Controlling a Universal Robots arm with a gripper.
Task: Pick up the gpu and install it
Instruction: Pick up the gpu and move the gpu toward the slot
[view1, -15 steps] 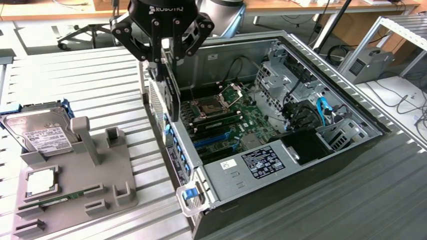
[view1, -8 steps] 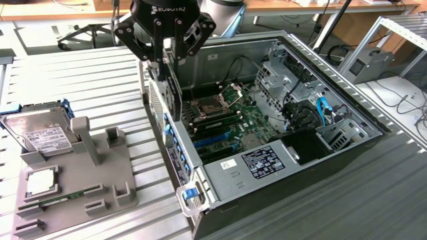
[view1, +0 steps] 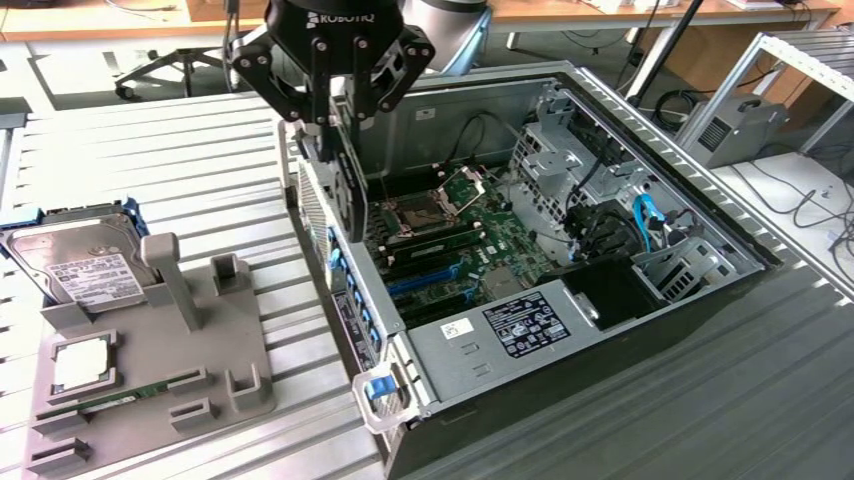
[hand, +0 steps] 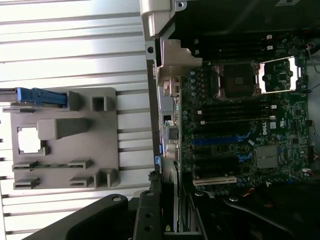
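The gpu (view1: 350, 190) hangs upright and edge-on in my hand (view1: 334, 125), fingers clamped on its upper end, just above the rear wall of the open computer case (view1: 641, 340). The motherboard (view1: 441, 245) lies at four o'clock from the card. At eight o'clock, on the slatted counter (view1: 160, 170), sits the gray parts holder (view1: 200, 400), with a hard drive (view1: 80, 270) at its ten o'clock corner.

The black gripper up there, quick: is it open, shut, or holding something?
Gripper: closed on the thin dark gpu card, held edge-on above the open grey computer case.
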